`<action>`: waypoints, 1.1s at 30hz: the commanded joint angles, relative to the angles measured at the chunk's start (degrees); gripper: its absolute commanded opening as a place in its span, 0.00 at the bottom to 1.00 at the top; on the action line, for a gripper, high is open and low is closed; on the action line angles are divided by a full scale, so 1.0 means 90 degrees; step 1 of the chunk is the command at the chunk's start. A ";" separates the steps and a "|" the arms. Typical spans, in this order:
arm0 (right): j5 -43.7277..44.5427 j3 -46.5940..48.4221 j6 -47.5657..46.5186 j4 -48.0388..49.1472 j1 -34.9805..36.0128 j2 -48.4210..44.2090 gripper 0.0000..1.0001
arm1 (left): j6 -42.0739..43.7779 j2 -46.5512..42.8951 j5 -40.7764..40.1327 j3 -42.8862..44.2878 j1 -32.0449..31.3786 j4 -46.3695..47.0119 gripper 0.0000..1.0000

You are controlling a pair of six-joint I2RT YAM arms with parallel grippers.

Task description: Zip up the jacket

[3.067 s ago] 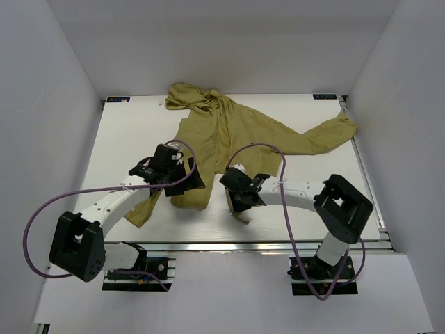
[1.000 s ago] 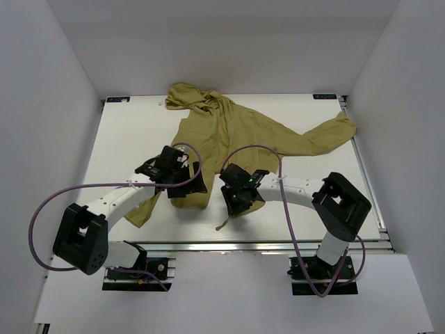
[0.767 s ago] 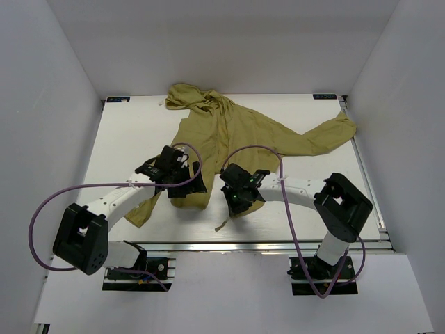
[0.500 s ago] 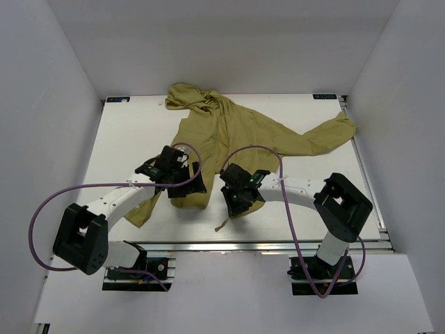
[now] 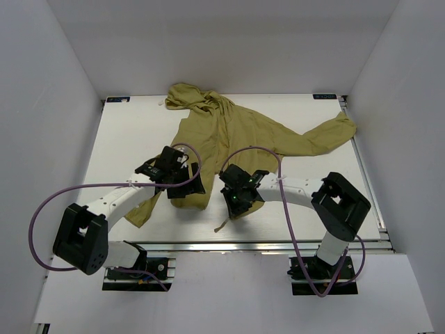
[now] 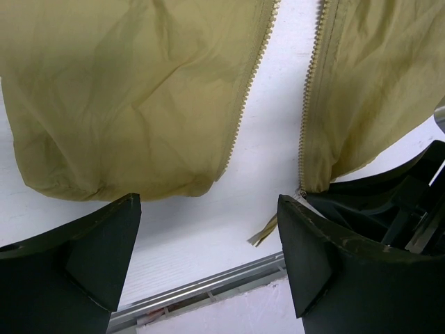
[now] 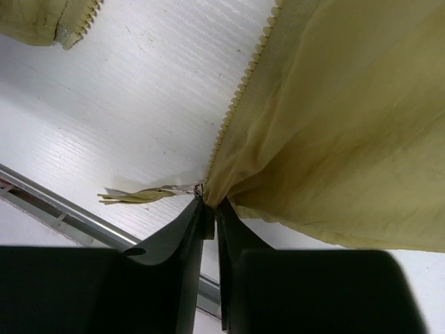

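Zero zipping done yet: jacket [image 5: 236,129] lies open-fronted, right hand [image 7: 210,205] pinching its bottom zipper corner, left hand [image 6: 208,209] gaping empty.

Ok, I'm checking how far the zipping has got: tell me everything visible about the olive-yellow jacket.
The olive-yellow thin-fabric hooded jacket lies creased on the white table, hood at the far edge, one long sleeve reaching toward the far right corner. Its front is open at the bottom: the two rows of zipper teeth lie apart with bare table between. The right claw pinches one front panel's bottom corner beside a fabric tab; the left claw hovers open by the other hem.
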 commanded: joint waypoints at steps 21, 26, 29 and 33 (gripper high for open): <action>0.0069 -0.0791 -0.0528 0.1195 -0.0773 -0.1879 0.00 | 0.0450 0.0530 -0.0697 0.0863 -0.0025 -0.0544 0.86; 0.0185 -0.0986 -0.0626 0.0981 -0.1115 -0.2094 0.00 | 0.0694 0.0727 -0.0247 0.0796 -0.0385 -0.0535 0.86; 0.0011 -0.1230 -0.0675 0.1048 -0.1418 -0.2241 0.00 | 0.0880 0.0776 -0.0548 0.0825 -0.0804 -0.0622 0.86; -0.0185 -0.1436 -0.0675 0.1146 -0.1682 -0.2338 0.00 | 0.0899 0.1078 -0.0765 0.0932 -0.0894 -0.0789 0.85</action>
